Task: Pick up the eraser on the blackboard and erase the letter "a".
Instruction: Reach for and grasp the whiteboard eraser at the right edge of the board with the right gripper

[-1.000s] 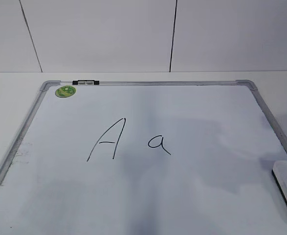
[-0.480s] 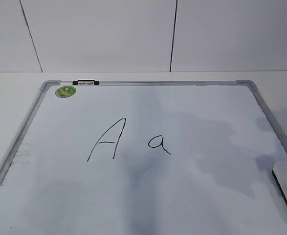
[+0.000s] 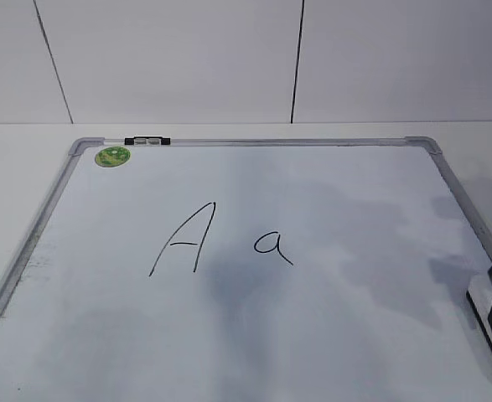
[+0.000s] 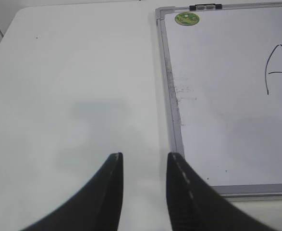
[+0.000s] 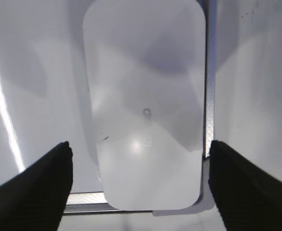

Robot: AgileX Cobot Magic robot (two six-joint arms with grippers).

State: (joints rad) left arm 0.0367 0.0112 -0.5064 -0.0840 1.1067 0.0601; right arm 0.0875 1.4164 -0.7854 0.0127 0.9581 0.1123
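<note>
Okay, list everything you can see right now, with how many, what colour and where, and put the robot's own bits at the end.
White dry-erase board with grey metal frame: one, lying flat on the table.
White table: one, under the board.
Oblong white plastic eraser: one, at the board's near right corner by the frame.
Capital "A" in black marker: one, mid-board.
Small lowercase "a" in black marker: one, right of the capital.
Round green sticker: one, far left corner.
Black-and-white clip: one, on the far frame edge.
Left gripper: black fingers open, over bare table left of the board.
Right gripper: black fingers open, either side of the eraser.
</note>
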